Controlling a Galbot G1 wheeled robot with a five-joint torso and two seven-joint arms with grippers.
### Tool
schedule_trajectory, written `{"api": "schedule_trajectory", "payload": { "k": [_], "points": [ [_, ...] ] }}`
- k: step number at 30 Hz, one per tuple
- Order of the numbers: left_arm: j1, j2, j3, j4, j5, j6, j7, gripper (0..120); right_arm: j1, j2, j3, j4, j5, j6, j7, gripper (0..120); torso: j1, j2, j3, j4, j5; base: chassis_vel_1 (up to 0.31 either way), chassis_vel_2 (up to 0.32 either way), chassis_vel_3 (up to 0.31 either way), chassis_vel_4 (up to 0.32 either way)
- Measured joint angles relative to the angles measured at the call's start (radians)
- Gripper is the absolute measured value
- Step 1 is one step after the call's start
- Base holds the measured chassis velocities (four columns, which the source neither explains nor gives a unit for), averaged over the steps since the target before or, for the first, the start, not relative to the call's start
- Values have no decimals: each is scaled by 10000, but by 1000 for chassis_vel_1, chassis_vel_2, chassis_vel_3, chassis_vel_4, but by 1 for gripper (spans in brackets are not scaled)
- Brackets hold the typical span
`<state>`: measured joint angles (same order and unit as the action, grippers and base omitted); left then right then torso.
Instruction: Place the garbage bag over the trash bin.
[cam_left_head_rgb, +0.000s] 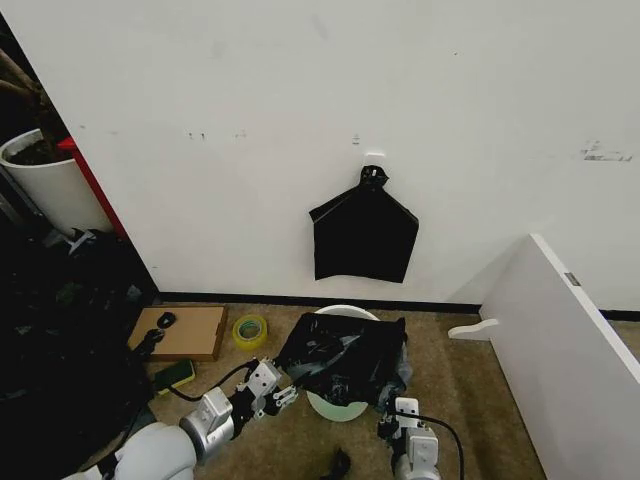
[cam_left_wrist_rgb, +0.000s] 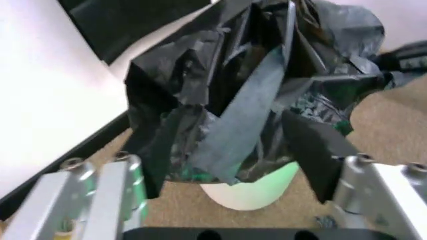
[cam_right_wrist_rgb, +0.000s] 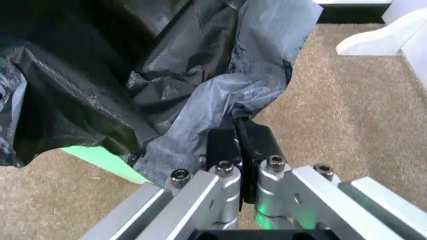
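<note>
On the carpet by the wall, the garbage bag (cam_left_head_rgb: 345, 357) is draped over the trash bin (cam_left_head_rgb: 336, 405). Its thin, limp hem (easily torn) is pinched by the right gripper (cam_right_wrist_rgb: 239, 145); the left gripper (cam_left_wrist_rgb: 240, 200) is spread open beside it, empty.

Two garbage bags (cam_left_head_rgb: 345, 358), one trash bin (cam_left_head_rgb: 337, 404), two tools, one tape roll (cam_left_head_rgb: 249, 330), one cardboard box (cam_left_head_rgb: 185, 331).

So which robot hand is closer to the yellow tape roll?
Left. The left gripper is open just right of the tape roll, while the right gripper, pinching the garbage bag, sits in front of the trash bin.
</note>
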<state>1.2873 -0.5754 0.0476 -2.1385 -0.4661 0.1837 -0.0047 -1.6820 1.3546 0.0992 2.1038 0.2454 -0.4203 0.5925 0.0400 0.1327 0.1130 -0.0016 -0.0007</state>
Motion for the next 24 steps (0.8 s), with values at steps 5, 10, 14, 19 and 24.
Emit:
{"api": "schedule_trajectory", "payload": {
  "k": [5, 10, 14, 19, 24],
  "points": [
    [-727, 176, 591, 268, -45, -9, 228, 86, -36, 36, 7, 19, -25, 20, -3, 0, 0, 0, 0, 1, 1, 0, 0, 0, 0],
    [-1989, 11, 1512, 762, -145, -13, 403, 98, -80, 63, 32, 53, -33, 33, -9, 0, 0, 0, 0, 0, 1, 0, 0, 0, 0],
    [-2766, -101, 2264, 964, -331, 36, 423, 93, -74, 69, 53, 85, -28, 34, -5, 0, 0, 0, 0, -4, 0, 0, 0, 0, 0],
    [-3257, -99, 2907, 1028, -639, 242, 453, 73, -47, 72, 109, 94, 36, 33, 18, 0, 0, 0, 0, 0, 1, 0, 0, 0, 0],
    [-3572, -105, 3336, 1238, -723, 347, 496, 56, -22, 52, 137, 116, 137, 31, 46, 0, 0, 0, 0, 0, 2, 0, 0, 0, 0]
  ]
}}
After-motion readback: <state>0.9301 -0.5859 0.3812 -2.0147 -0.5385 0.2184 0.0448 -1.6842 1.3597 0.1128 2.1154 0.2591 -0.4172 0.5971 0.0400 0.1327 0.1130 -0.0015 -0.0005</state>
